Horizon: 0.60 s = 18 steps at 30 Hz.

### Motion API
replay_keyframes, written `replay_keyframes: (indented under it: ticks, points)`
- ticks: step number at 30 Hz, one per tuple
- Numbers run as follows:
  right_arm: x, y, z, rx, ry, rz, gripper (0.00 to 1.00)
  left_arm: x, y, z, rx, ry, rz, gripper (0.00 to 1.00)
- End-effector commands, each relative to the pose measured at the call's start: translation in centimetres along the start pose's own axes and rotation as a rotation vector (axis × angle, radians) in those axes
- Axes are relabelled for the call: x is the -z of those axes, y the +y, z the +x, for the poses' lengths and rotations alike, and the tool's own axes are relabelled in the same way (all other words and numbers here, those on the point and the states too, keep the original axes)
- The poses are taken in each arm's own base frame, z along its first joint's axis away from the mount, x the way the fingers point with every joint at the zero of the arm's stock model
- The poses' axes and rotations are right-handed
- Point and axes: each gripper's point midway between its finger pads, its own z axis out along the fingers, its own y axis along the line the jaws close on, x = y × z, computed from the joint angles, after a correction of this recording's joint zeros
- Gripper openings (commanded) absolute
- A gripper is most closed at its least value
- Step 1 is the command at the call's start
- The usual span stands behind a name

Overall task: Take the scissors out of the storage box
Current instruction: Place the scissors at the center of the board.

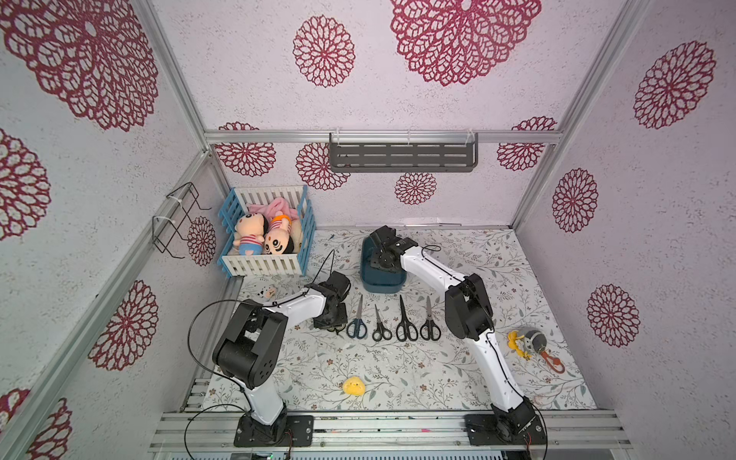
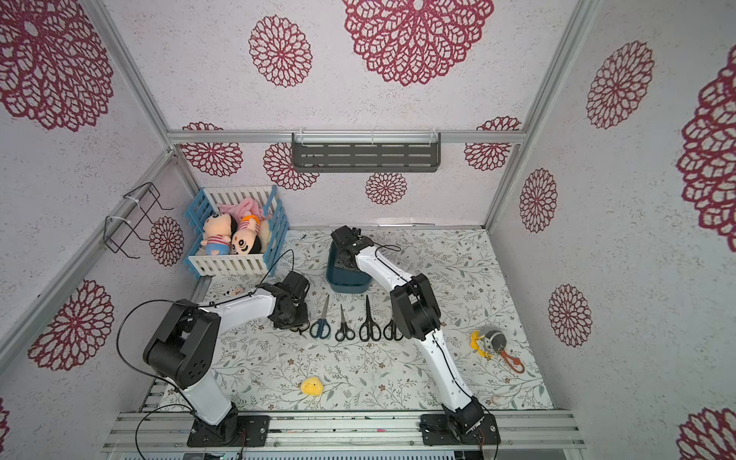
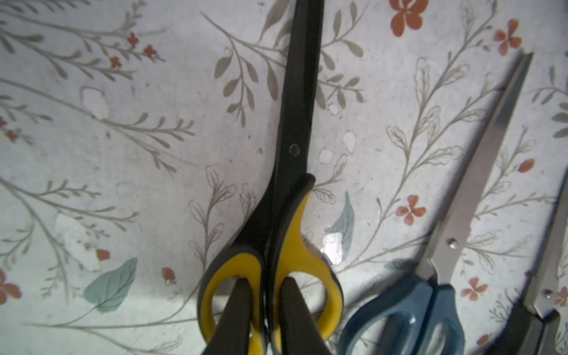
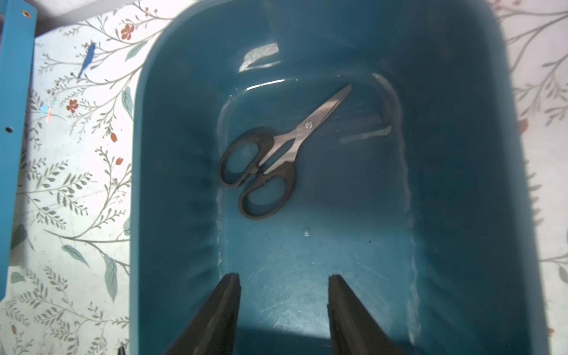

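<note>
Scissors with metal blades lie in a row on the floral-patterned worktop (image 1: 398,370), just on the near side of the dark teal-blue shallow plastic storage box (image 1: 382,286). From left to right they are a dark-blue-handled pair (image 1: 356,327), a short black-handled pair (image 1: 381,332), a long black-handled pair (image 1: 406,329) and an end black-handled pair (image 1: 430,329), all with blades pointing far.

At the left end of the row, the left hand (image 3: 264,281) is clenched on the yellow-and-black-handled scissors (image 3: 295,233). Its two fingers (image 3: 242,307) sit inside the handle loops and pinch the inner bars between them. The dark blades are closed and low over the worktop, but whether they rest on it cannot be told.

The right hand (image 4: 282,276) hangs over the storage box, released, jaws apart with nothing between them. On the box floor lies one small black-looped pair (image 4: 261,166), blades closed, apart from the hand.
</note>
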Motion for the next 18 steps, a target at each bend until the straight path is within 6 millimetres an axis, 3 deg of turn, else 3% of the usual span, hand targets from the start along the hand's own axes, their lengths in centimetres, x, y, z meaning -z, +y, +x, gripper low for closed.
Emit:
replay_keyframes:
  ticks: [1,10,18]
  points:
    - [-0.3,0.8,-0.7,-0.046,-0.027,-0.019,0.51,-0.2,0.8,1.5,-0.001,0.032,-0.029,0.15]
    - [-1.7,0.6,-1.3,-0.109,-0.054,0.012,0.49,1.7,1.3,0.1,-0.001,-0.007,-0.075,0.39]
    - [-2.8,-0.2,-1.7,-0.175,-0.082,0.044,0.48,5.8,1.3,-2.0,-0.007,-0.088,-0.072,0.43]
